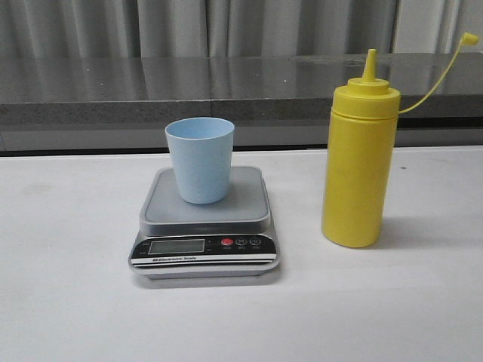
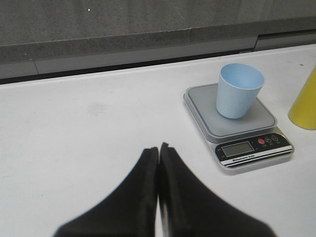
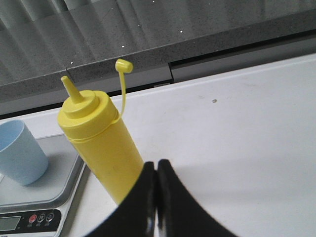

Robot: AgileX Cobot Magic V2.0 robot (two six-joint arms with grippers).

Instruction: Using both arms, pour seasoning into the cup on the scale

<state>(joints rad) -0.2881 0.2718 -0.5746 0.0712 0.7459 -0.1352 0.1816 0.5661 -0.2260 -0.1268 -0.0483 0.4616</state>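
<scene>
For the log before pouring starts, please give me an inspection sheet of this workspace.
Surface: white table, bare parts look clean and dry.
Job's things: blue cup upright on the scale; yellow seasoning bottle upright beside the scale, apart from it, cap off and hanging on its tether.
Clutter: nothing seen.
Grippers: left end effector shut, empty; right end effector shut, empty, near the bottle.
Cables: nothing seen.
Surroundings: grey ledge, curtain behind.

A white worktop (image 1: 68, 302) met a grey speckled stone ledge (image 1: 106, 94); pale pleated curtains (image 1: 173, 26) hung behind.
</scene>
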